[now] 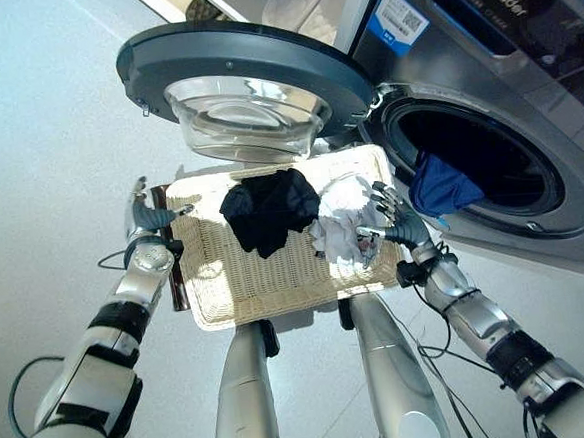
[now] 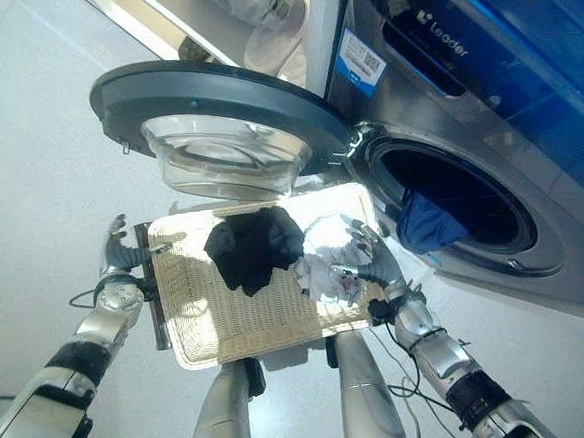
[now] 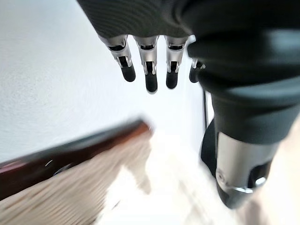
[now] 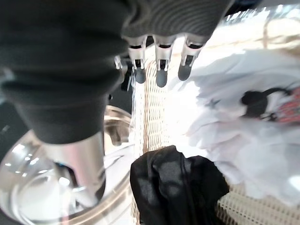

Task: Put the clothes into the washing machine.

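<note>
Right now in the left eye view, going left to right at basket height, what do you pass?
Left hand → wicker basket → black garment → white garment → right hand → blue garment hanging at the washing machine opening.

Pale grey smooth floor [image 1: 34, 117], evenly lit, white ledge [image 2: 158, 23] at top

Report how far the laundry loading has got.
Done: the washer door is open and a blue garment hangs over the drum's rim, partly in. In hand: nothing gripped; the right hand hovers open over the white garment and the left hand sits open at the basket edge. Left: white and black garment in the basket.
</note>
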Controlling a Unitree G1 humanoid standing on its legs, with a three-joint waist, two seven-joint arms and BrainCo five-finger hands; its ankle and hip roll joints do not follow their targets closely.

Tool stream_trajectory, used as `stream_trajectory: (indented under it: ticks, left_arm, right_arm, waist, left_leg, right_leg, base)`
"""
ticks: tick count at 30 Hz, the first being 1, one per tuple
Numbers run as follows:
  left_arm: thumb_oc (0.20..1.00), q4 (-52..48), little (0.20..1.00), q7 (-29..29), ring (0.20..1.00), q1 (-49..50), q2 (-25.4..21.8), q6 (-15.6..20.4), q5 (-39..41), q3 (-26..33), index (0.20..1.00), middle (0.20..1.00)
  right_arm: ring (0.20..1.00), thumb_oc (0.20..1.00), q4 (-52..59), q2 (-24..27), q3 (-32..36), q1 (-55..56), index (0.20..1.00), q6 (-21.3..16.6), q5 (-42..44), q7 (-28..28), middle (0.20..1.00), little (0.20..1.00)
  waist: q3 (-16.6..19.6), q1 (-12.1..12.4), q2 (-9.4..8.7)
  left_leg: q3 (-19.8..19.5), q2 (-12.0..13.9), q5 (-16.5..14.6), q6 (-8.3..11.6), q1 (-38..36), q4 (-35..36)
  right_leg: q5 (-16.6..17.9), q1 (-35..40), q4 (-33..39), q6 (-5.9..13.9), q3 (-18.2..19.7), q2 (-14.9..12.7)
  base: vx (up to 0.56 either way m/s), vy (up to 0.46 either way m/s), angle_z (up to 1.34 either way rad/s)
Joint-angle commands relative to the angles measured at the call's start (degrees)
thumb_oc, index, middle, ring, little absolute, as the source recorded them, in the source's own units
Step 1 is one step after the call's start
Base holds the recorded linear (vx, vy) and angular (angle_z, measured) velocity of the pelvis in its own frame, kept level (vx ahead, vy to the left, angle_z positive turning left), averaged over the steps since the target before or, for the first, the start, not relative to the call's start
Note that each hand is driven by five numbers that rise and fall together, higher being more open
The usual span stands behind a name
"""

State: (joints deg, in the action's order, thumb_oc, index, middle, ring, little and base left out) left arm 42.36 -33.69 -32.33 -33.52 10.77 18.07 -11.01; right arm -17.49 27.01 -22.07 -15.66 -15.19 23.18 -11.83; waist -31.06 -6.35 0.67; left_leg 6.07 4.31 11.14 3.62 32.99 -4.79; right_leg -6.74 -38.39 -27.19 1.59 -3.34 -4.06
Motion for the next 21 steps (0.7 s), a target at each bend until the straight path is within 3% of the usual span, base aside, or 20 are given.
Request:
stream_trajectory:
  ticks: [1, 2, 4, 9, 13, 21]
  left_arm:
    - [1.000, -2.5, 1.000, -2.5, 1.000, 4.3, 1.9, 9.3, 2.1, 2.8, 1.000, 1.000]
    - [1.000, -6.3, 1.000, 0.4, 1.000, 10.0, 4.9, 13.9, 2.4, 5.6, 1.000, 1.000]
    - [1.000, -7.0, 1.000, 1.0, 1.000, 11.0, 5.3, 14.6, 1.5, 6.1, 1.000, 1.000]
    - [1.000, -9.9, 1.000, 2.7, 1.000, 15.9, 5.9, 14.1, -4.2, 6.2, 1.000, 1.000]
    - [1.000, -13.2, 1.000, 0.2, 1.000, 18.0, 4.2, 12.0, -11.5, 4.0, 1.000, 1.000]
    - [1.000, -16.7, 1.000, 8.5, 1.000, 21.0, 3.6, 10.5, -12.2, 1.3, 1.000, 1.000]
  right_arm:
    - [1.000, 1.000, 2.8, -2.0, 2.6, 3.1, 1.000, -5.3, -0.7, 0.0, 1.000, 1.000]
    - [1.000, 1.000, 2.3, -3.6, 4.4, 5.1, 1.000, -5.4, -1.6, 1.0, 1.000, 1.000]
    - [1.000, 1.000, 2.1, -3.8, 4.9, 5.4, 1.000, -5.1, -1.9, 1.3, 1.000, 1.000]
    - [1.000, 1.000, 2.1, -4.3, 5.9, 7.8, 1.000, -2.4, -2.0, 3.0, 1.000, 1.000]
    - [1.000, 1.000, 2.0, -4.7, 5.8, 9.0, 1.000, -1.5, -2.4, 3.3, 1.000, 1.000]
    - [1.000, 1.000, 1.8, -4.5, 6.0, 10.0, 1.000, -0.6, -2.8, 3.4, 1.000, 1.000]
  waist:
    - [1.3, 1.4, 0.39]
    - [1.3, 2.5, 0.77]
    - [1.3, 2.7, 0.85]
    - [3.1, 3.2, 1.47]
    - [4.7, 3.4, 1.97]
    - [6.4, 4.2, 2.62]
  left_leg:
    - [1.2, -6.3, -7.9, -1.61, -3.7, -5.8]
    - [0.7, -6.1, -7.5, -1.35, -8.3, -3.8]
    - [0.5, -6.0, -7.4, -1.28, -9.5, -3.3]
    - [0.5, -5.7, -7.6, -1.08, -14.6, -2.0]
    - [0.2, -5.7, -7.6, -1.13, -16.3, -1.6]
    - [-1.4, -7.5, -8.7, -2.02, -18.0, -2.6]
  right_leg:
    - [4.6, 6.3, 9.6, -0.42, -3.0, 3.6]
    - [3.8, 10.9, 9.9, -0.32, -3.6, 3.2]
    - [3.6, 12.2, 10.1, -0.33, -3.7, 3.1]
    - [2.3, 17.5, 10.0, -0.42, -3.9, 2.4]
    - [2.3, 19.4, 10.4, -0.50, -4.2, 1.9]
    - [2.1, 22.2, 10.7, -0.38, -5.4, 0.5]
  base:
    - [0.04, -0.107, 0.08]
    - [0.05, -0.116, 0.09]
    - [0.04, -0.077, 0.06]
    - [0.07, -0.010, 0.10]
    - [0.05, 0.027, 0.09]
    - [0.00, 0.045, 0.01]
